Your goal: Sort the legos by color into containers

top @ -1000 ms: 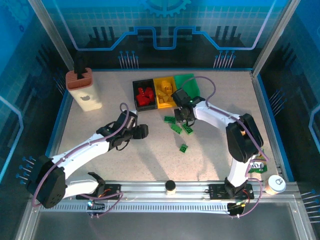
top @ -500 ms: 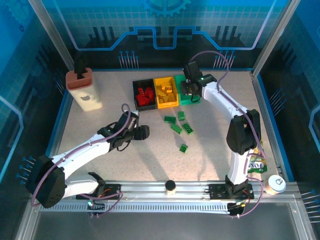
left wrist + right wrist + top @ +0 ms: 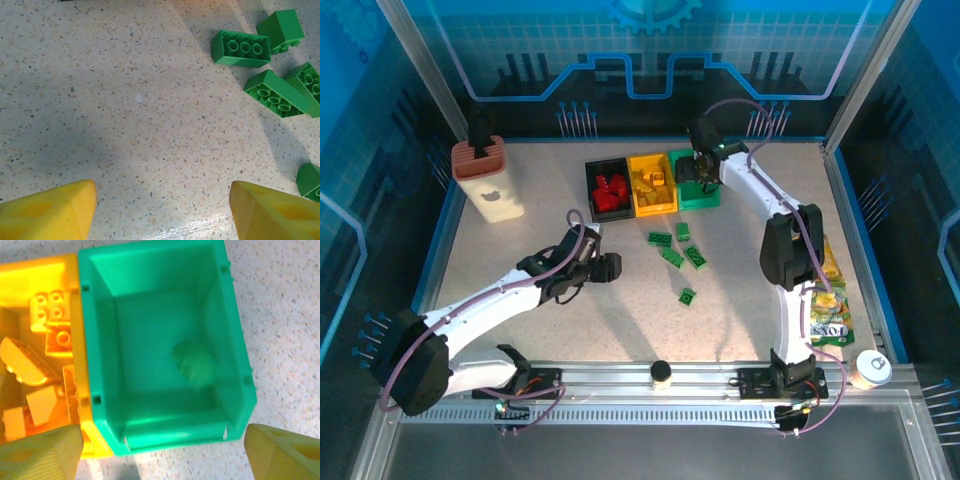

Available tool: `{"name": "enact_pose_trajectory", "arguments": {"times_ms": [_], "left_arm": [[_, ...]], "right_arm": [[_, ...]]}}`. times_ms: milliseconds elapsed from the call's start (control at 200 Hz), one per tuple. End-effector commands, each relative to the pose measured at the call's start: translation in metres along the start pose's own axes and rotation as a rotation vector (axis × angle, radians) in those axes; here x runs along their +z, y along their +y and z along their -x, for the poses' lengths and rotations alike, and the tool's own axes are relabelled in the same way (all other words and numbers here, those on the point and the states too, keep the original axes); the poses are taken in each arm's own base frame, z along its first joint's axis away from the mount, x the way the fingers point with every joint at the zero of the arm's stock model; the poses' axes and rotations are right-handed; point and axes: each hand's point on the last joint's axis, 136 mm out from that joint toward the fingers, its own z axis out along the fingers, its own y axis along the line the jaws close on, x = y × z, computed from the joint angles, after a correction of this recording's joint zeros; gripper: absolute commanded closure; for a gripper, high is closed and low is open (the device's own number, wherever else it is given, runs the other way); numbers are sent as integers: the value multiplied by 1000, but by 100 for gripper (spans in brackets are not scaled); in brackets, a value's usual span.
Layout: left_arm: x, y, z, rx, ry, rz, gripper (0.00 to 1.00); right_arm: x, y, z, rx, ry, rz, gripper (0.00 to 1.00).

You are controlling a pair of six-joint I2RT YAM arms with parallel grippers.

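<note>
Jaws on my right gripper (image 3: pixel 700 168) stand wide apart with nothing between them, over the green open-topped plastic bin (image 3: pixel 232 330) in the upper middle of the overhead view. There's a blurry green blob (image 3: pixel 192 362) inside it, and I can't tell what it is. The yellow plastic bin (image 3: pixel 30 280) touching its left side holds small yellow studded bricks (image 3: pixel 50 310). My left gripper (image 3: pixel 162 212) is spread over bare table, gripping nothing. Loose green studded bricks (image 3: pixel 241 48) lie in the upper right of its wrist view.
</note>
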Motion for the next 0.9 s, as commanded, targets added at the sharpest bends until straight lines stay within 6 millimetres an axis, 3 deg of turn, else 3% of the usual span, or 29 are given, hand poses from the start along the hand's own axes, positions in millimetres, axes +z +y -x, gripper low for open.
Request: {"name": "enact_pose_trajectory", "arguments": {"times_ms": [0,245,550,700,896], "left_arm": [[-4,-11,14,30,-39,-24,29],[6,-20,19,39,-26,-41,29],[12,-27,21,24,-18,-62,29],[15,-25,17,23,-5,-56,29],[16,-22,14,23,-3,-49,29]], "right_arm": [[-33,-1,-4,21,-44,49,15],[-45,3,-70,-40,16,155,16],[-27,22,-162,-217,193,207,20],[-15,25,-188,-256,264,170,24],[-2,25,-206,-251,308,138,35]]}}
